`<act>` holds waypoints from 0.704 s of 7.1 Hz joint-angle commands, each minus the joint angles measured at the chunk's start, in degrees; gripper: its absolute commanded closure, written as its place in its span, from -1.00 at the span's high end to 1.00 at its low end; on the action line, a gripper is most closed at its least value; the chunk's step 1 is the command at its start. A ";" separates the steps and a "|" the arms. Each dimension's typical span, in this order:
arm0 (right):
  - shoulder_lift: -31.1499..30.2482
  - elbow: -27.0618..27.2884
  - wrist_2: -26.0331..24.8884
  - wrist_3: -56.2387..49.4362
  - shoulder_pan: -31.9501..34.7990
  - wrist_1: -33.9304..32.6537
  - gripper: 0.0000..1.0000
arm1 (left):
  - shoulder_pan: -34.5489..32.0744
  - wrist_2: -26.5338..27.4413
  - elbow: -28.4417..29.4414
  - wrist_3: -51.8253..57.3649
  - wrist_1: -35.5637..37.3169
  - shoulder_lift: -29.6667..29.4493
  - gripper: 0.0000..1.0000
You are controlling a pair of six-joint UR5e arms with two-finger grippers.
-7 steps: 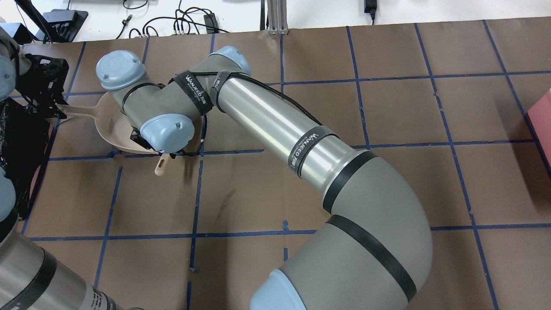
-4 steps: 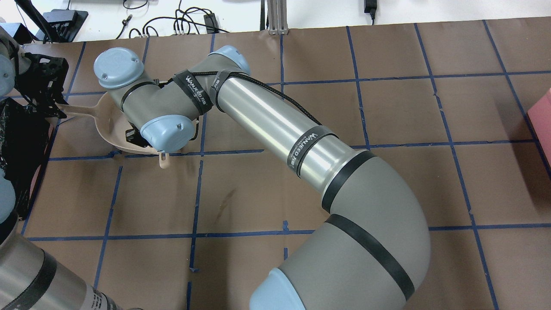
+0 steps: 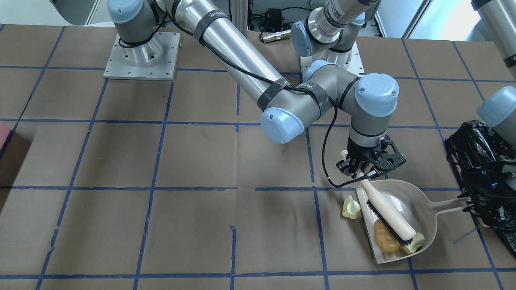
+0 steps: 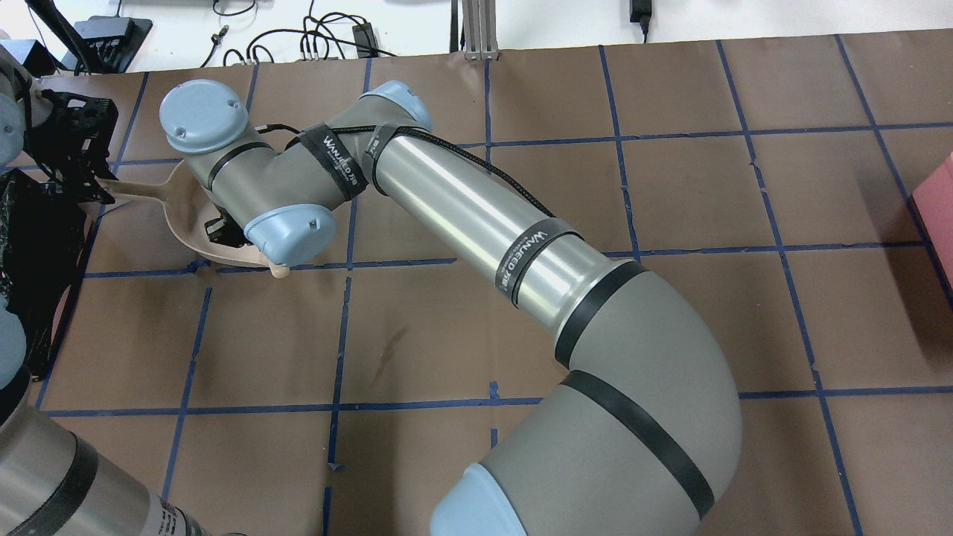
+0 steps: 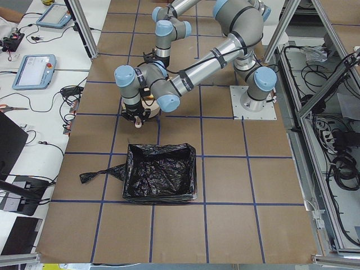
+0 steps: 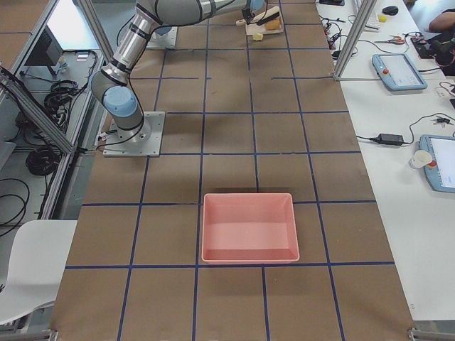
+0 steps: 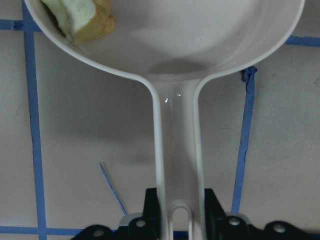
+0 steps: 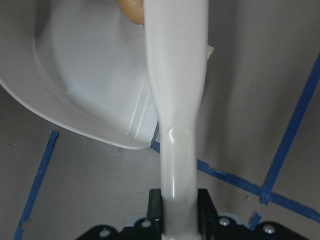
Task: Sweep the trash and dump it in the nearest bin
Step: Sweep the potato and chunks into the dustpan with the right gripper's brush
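Note:
The white dustpan is tilted, with its handle held up and its front lip on the table. In it are the tan potato-like lump and a pale yellow-green chunk. A second pale chunk lies on the table just outside the pan's open edge. My right gripper is shut on the white brush's handle, and the brush lies slanted across the pan against the lump. My left gripper is shut on the dustpan handle. The black-bagged bin stands right beside the left gripper.
A pink tray sits far off on the robot's right side. My right arm's forearm stretches across the middle of the table, and its wrist hides most of the pan in the overhead view. Cables lie beyond the far table edge.
My right wrist has shifted a little further over the dustpan, and the brush handle's end has drawn in toward the pan's rim. The left gripper and the pan have stayed put.

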 commanded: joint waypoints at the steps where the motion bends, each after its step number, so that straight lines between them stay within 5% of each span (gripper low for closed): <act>1: -0.75 0.01 2.06 4.75 -0.08 -0.45 -0.96 | 0.07 -1.03 -0.35 -0.17 0.08 0.25 -0.97; 5: -5.24 1.06 1.46 27.03 -1.49 10.76 -0.96 | 0.07 -0.60 -0.35 -0.08 -0.01 -0.72 -0.97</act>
